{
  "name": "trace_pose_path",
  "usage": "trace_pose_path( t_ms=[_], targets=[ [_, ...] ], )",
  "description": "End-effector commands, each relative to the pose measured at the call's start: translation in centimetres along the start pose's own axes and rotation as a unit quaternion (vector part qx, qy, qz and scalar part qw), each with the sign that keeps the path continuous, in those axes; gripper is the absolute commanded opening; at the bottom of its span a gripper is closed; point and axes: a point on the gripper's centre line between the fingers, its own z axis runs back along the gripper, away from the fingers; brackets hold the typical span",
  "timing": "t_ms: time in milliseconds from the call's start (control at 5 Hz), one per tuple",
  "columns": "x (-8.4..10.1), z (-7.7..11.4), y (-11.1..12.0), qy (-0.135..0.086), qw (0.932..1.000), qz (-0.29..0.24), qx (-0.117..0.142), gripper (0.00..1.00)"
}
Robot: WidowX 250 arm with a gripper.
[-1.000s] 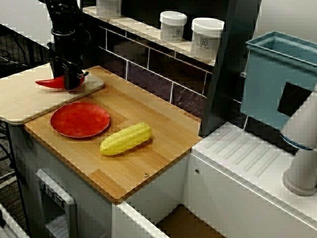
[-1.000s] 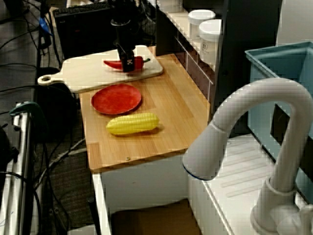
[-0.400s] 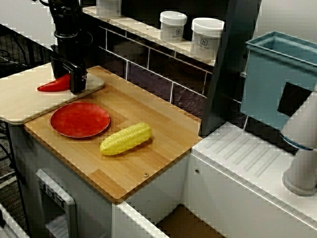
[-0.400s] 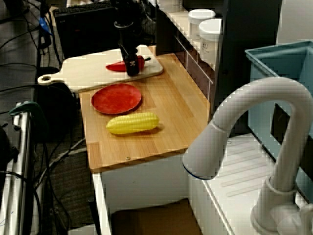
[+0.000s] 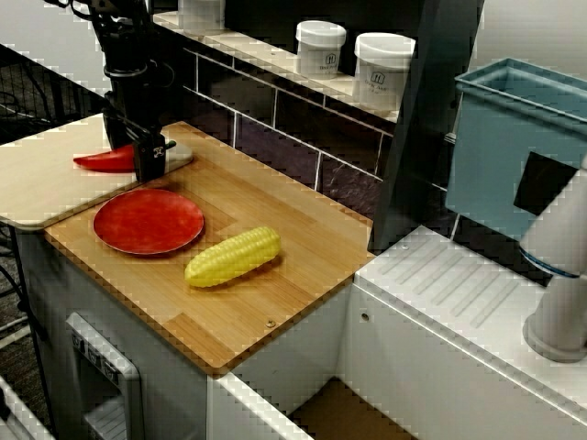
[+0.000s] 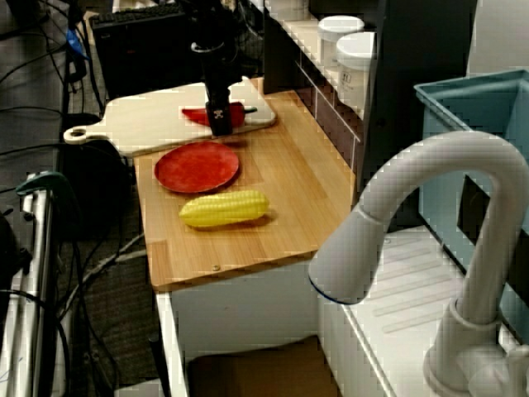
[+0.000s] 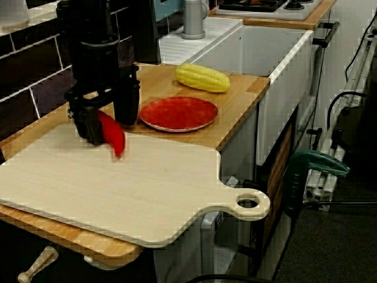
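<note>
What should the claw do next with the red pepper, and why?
Probably rise clear and leave the red pepper at the cutting board. The gripper is open around it, though whether it touches that board is unclear.

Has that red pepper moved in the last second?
Yes. Between the gripper's fingers, the red pepper has shifted slightly toward the red plate.

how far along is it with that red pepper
Done: the gripper has opened around the red pepper. Now: the pepper is at the cutting board between the open fingers; whether it touches is unclear. Left: moving the open gripper away from it.
</note>
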Motion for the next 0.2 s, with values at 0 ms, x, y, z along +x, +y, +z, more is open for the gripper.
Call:
trace_pose_path(
  t_ms=[0],
  targets=[
    [0.2,4.08,-0.28,-0.059,0.9968,-0.032,0.045,1.0]
  ],
)
